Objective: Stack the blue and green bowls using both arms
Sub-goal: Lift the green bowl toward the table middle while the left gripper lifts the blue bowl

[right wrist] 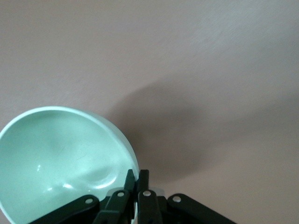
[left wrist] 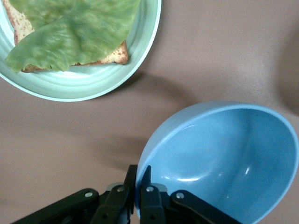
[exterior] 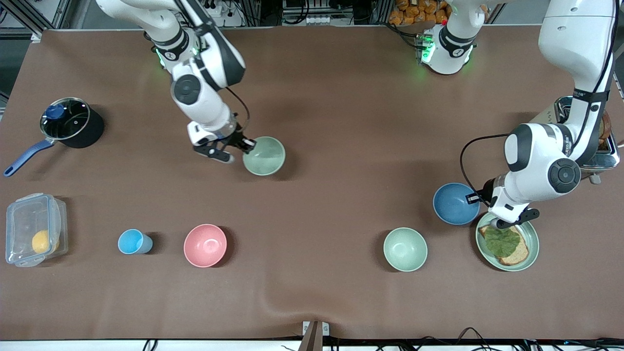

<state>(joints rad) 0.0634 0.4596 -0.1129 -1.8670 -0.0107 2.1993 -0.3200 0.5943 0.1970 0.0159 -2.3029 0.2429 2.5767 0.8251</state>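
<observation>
Left gripper (left wrist: 138, 186): fingers pinched narrow on rim of blue bowl (exterior: 456, 203), bowl tipped up off the brown table (exterior: 341, 122), just beside green plate (exterior: 531, 241) carrying bread (exterior: 519, 253) and leaf (exterior: 502, 241), toward left arm's end. Right gripper (right wrist: 136, 186): fingers likewise closed thin on rim of green bowl (exterior: 264, 155), tilted, mid-table toward right arm's end, farther from front camera than pink bowl (exterior: 205, 245). Second green bowl (exterior: 405, 249) untouched, nearer front camera than blue bowl.
</observation>
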